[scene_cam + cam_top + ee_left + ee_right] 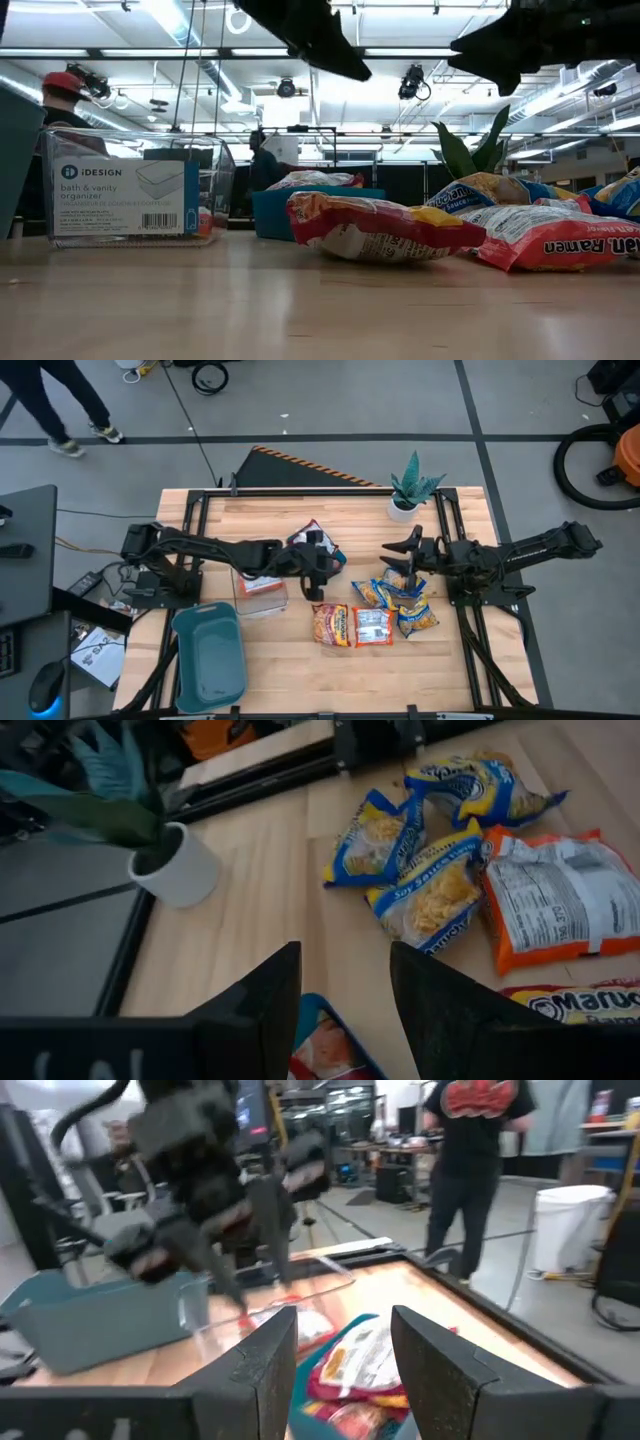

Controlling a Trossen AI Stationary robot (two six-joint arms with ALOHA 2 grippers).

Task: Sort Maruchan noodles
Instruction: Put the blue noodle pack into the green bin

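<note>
High view: the left gripper [322,565] hovers, fingers parted and empty, over a small teal tray [318,540] already holding packets. Unsorted Maruchan noodles [375,610] lie mid-table beneath the right gripper [405,556], also parted and empty. A good pick likely means descending squarely onto one packet.

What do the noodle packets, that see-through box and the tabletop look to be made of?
The noodle packets look like thin glossy plastic film: crinkled, with printed labels and highlights. The see-through box seems hard clear plastic: you see straight through its walls, and a paper label sits behind the front. The tabletop looks like pale jointed wood strips with visible grain.
</note>
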